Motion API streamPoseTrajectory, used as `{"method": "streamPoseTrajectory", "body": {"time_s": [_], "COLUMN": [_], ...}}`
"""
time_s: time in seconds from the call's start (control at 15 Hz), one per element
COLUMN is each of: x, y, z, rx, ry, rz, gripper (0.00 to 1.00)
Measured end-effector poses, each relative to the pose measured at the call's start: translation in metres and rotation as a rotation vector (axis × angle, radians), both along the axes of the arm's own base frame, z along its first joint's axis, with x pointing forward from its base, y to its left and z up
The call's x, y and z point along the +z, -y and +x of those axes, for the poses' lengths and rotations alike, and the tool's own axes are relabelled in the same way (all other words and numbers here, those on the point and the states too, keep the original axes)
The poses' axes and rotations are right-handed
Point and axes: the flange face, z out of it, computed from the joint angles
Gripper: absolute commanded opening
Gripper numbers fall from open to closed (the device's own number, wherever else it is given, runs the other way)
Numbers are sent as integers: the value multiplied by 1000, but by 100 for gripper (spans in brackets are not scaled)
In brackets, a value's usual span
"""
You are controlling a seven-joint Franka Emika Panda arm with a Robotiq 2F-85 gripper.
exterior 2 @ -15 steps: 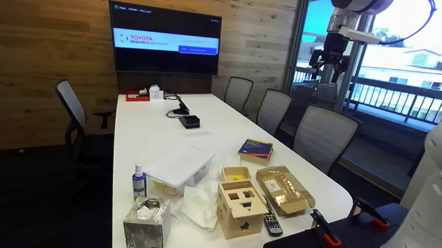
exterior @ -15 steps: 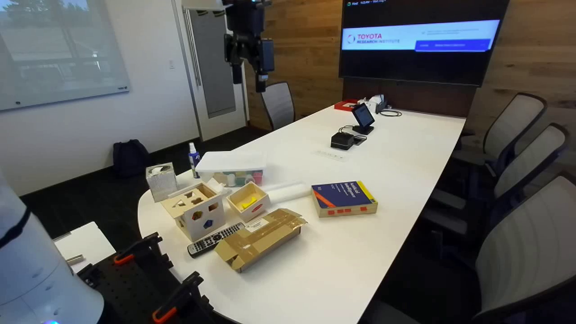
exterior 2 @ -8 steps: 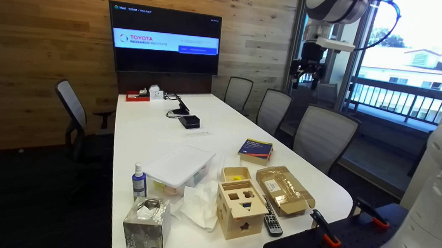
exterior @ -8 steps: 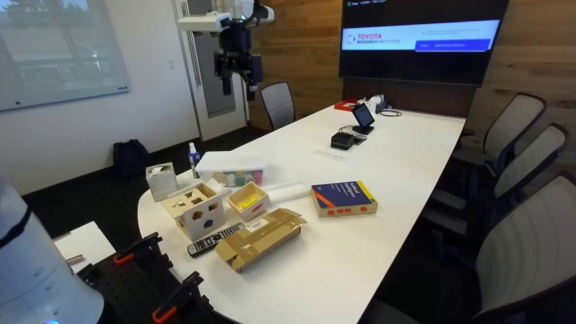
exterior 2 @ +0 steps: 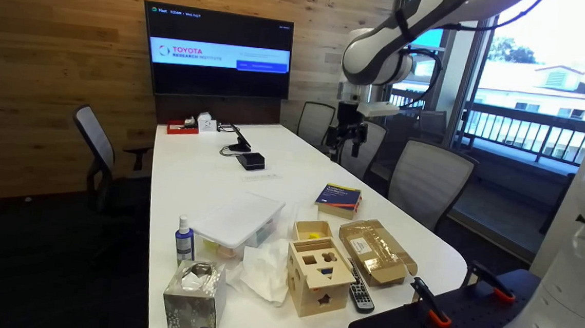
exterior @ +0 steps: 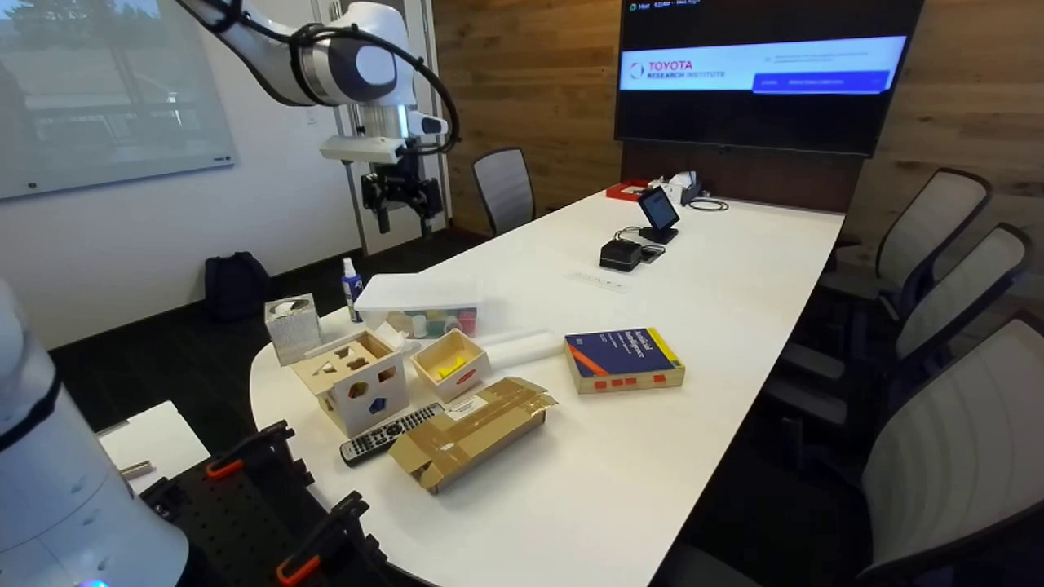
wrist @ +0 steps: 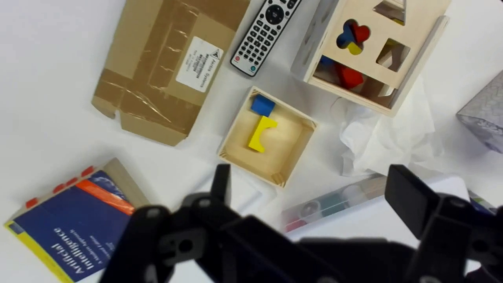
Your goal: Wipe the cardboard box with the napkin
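Black two-finger gripper (wrist: 308,177), jaws apart, nothing held. Likely step: reach crumpled white paper napkin (wrist: 401,135) between pale wooden shape-sorter cube (wrist: 375,41) and white-lidded translucent plastic bin (exterior 2: 237,219); pinch a raised fold, avoid both. Flat golden-tan cardboard box (wrist: 163,65) lies just beside black oblong remote (wrist: 266,38).

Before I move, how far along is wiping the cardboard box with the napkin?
Nothing looks done yet: the napkin lies crumpled on the table, apart from the cardboard box. In hand: nothing; the jaws stand open and empty in the wrist view. Left, it seems: pick up the napkin, bring it to the cardboard box, and wipe.
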Motion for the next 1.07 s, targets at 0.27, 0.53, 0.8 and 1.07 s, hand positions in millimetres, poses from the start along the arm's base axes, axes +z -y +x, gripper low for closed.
{"method": "streamPoseTrajectory", "body": {"time_s": [0.27,0.53,0.8,1.07], "x": [-69,-132,-176,-209], "y": [-44,-76,-110,-148], "z": [4,3,8,20], "rx": [91,136,177,216], "ry": [-28,-57,-69,-77], "rz": [22,49,74,78], "gripper": [100,100,100,100]}}
